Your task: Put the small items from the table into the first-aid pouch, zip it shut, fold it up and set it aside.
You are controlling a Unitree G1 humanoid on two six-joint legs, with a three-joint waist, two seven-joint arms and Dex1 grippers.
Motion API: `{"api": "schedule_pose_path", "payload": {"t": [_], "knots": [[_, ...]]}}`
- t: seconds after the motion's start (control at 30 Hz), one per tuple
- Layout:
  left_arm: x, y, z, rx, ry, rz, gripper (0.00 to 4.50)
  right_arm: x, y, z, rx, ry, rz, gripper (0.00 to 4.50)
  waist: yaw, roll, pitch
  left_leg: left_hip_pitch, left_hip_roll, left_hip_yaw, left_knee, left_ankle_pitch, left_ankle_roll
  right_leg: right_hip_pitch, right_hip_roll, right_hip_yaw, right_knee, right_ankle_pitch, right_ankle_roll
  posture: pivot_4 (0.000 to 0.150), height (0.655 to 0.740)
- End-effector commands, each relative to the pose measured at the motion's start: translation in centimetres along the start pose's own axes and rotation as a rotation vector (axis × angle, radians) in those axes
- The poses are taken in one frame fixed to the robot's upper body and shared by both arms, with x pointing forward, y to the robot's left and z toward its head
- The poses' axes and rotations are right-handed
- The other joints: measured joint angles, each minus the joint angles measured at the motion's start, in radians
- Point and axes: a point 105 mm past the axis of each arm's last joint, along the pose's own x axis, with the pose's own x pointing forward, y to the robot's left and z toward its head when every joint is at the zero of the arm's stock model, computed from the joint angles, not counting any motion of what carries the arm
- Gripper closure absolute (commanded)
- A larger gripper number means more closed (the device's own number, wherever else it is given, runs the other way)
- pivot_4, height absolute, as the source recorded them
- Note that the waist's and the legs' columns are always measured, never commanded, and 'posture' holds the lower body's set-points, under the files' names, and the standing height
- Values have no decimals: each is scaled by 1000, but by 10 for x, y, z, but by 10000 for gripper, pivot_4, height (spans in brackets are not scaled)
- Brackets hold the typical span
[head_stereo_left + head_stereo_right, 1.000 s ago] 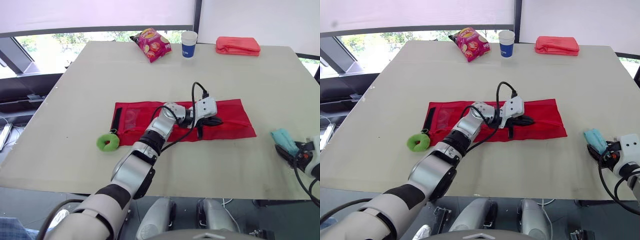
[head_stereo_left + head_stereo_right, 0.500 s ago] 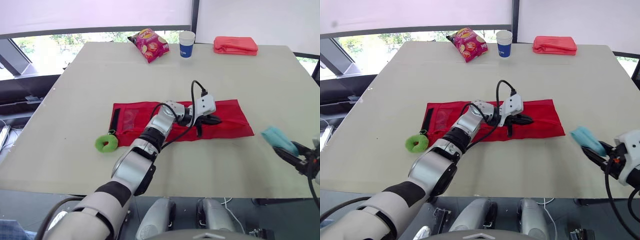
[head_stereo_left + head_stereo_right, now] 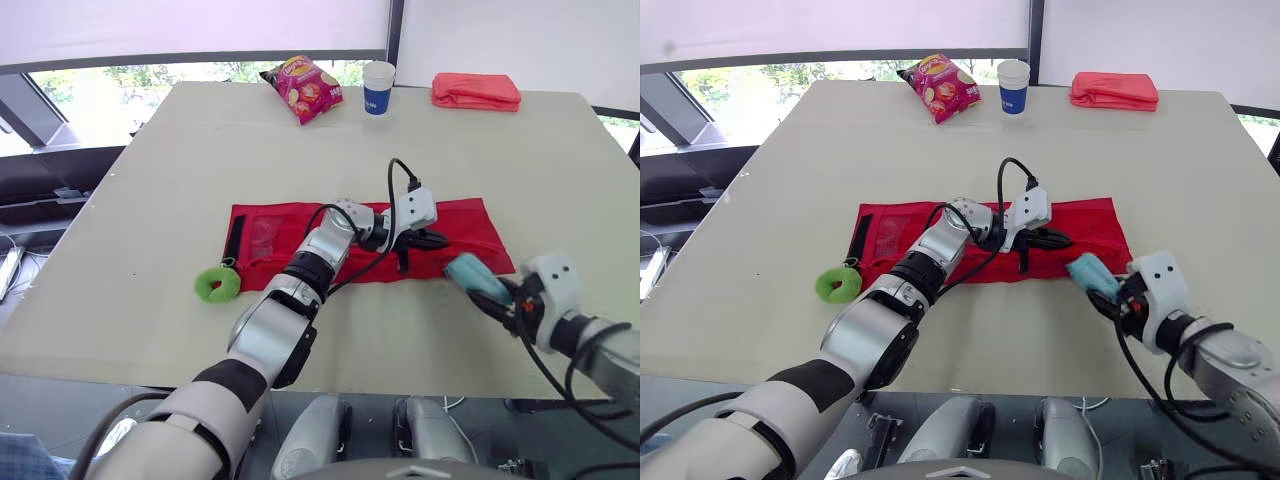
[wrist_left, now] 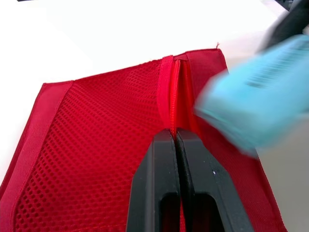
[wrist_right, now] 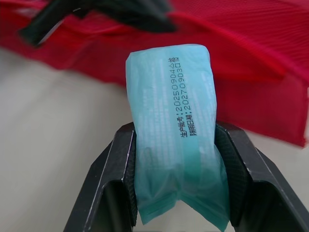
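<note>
The red mesh first-aid pouch lies flat mid-table, a black strap at its left end. My left gripper rests on the pouch, its fingers shut on the fabric beside the zipper line. My right gripper is shut on a teal sealed packet with printed text. It holds the packet just above the table at the pouch's right front corner, close to the left gripper. A green ring lies on the table off the pouch's left end.
At the far edge stand a chips bag, a white and blue paper cup and a folded red cloth. Bare tabletop surrounds the pouch.
My right gripper has carried the teal packet from the table's right edge leftward to the pouch's right front corner. The left gripper has stayed on the pouch.
</note>
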Motion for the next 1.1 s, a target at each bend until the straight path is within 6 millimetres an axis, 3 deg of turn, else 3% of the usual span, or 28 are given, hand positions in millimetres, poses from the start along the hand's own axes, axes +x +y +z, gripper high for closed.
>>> {"api": "schedule_pose_path", "payload": {"t": [0.03, 0.43, 0.7, 0.9, 0.97, 1.1], "knots": [[2, -1, 16, 43, -51, -12, 45000, 9, -3, 10, -21, -22, -57, 23239, -1, 0, 0, 0, 0, 0, 0, 0, 0, 0, 0, 0, 0, 0, 0, 1500, 7395], [15, -20, 20, 67, -79, -84, 45000, 54, -4, 28, 57, -44, -232, 23239, -4, 1, 0, 0, -1, 0, 0, 0, 0, -1, 0, 0, 1, 0, 0, 1500, 7395], [18, -21, 22, 62, -86, -81, 45000, 67, -12, 29, 129, -131, -433, 23239, -7, 1, -1, 0, -1, 0, -1, 0, 0, -2, 1, 1, 1, 0, 0, 1500, 7395], [20, -23, 22, 61, -88, -87, 45000, 70, -10, 32, 137, -225, -482, 23239, -16, 1, -1, 0, -2, 0, -1, 0, 0, -2, 1, 1, 2, 0, 0, 1500, 7395], [20, -23, 21, 61, -85, -86, 45000, 71, -6, 30, 138, -222, -460, 18288, -25, 1, -1, 0, -2, 0, -1, 0, -1, -2, 1, 1, 2, 0, 0, 1500, 7395], [21, -20, 15, 52, -65, -56, 45000, 64, 7, 28, 111, -221, -377, 1594, -28, 1, -1, 0, -1, 0, -2, 1, -1, -2, 2, 1, 2, 0, 0, 1500, 7395]]}}
